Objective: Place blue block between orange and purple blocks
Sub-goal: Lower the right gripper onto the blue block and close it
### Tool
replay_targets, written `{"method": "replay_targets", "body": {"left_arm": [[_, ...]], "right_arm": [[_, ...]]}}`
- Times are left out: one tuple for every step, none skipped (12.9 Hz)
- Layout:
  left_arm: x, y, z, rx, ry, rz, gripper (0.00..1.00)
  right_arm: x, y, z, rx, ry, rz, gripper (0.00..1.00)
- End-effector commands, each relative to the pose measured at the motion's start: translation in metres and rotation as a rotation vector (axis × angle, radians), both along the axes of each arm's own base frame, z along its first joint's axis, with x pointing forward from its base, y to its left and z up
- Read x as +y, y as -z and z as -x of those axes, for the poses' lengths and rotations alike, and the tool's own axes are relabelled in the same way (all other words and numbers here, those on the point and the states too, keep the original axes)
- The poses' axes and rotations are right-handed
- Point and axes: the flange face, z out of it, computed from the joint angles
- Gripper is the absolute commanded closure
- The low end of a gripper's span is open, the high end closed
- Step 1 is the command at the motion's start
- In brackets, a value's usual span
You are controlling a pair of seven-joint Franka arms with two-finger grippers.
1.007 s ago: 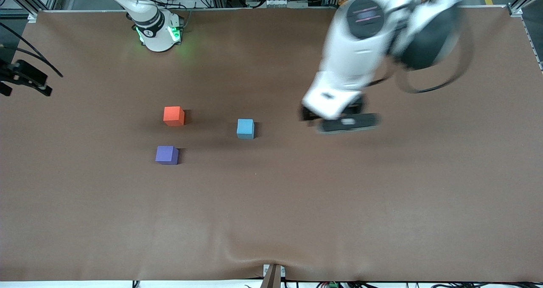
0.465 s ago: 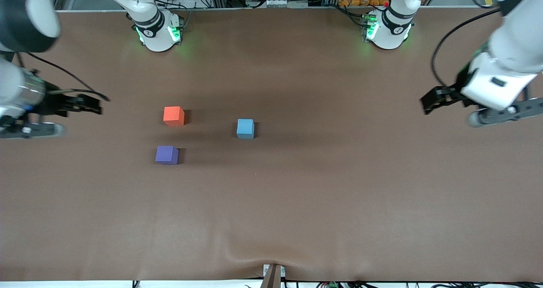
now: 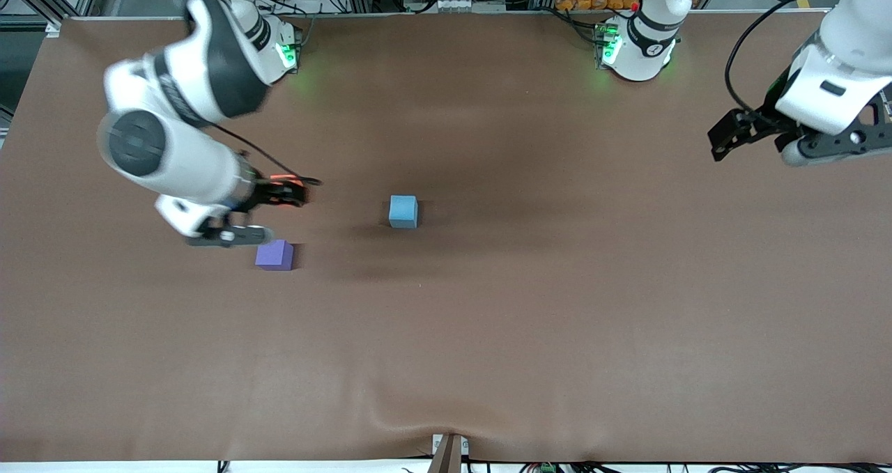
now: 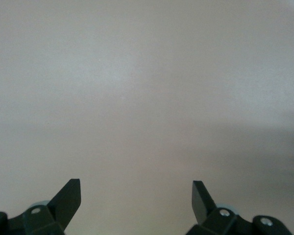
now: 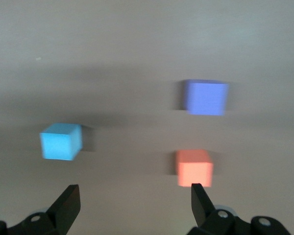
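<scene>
The sky-blue block (image 3: 403,211) sits alone mid-table, also in the right wrist view (image 5: 61,141). The purple block (image 3: 274,255) lies toward the right arm's end, nearer the front camera than the orange block. The orange block (image 5: 194,167) shows in the right wrist view, just ahead of one fingertip; in the front view the right hand covers nearly all of it. My right gripper (image 3: 279,193) (image 5: 134,196) hovers over the orange block, open and empty. My left gripper (image 3: 721,142) (image 4: 136,191) is open and empty over bare table at the left arm's end.
The brown table cover (image 3: 529,306) is otherwise bare. A small ridge in the cover (image 3: 418,417) runs near the front edge. The arm bases (image 3: 637,48) stand along the edge farthest from the front camera.
The right arm has swung in from its end of the table to over the orange block. The left arm left the middle and now hangs at its own end. The blocks have not moved.
</scene>
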Motion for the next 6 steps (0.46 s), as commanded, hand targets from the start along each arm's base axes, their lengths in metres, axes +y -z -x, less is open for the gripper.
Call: {"method": "replay_targets", "body": {"left_arm": [[0.016, -0.007, 0.002, -0.012, 0.014, 0.001, 0.0], [0.024, -0.008, -0.003, -0.008, 0.009, 0.012, 0.0], [0.042, -0.009, -0.011, -0.011, -0.024, 0.036, 0.0], [0.056, -0.01, -0.019, -0.013, -0.042, 0.061, 0.0], [0.057, -0.016, -0.019, -0.023, -0.025, 0.067, 0.0], [0.053, -0.017, -0.019, -0.027, -0.015, 0.065, 0.0]], "right_arm": [[0.038, 0.026, 0.02, -0.011, -0.036, -0.03, 0.0], [0.057, 0.046, 0.03, -0.02, -0.054, -0.03, 0.0], [0.075, 0.067, 0.04, -0.035, -0.034, -0.024, 0.0], [0.093, 0.088, 0.051, -0.047, 0.011, -0.012, 0.0], [0.115, 0.107, 0.061, -0.054, 0.025, -0.004, 0.0], [0.132, 0.124, 0.069, -0.054, 0.026, 0.011, 0.0]]}}
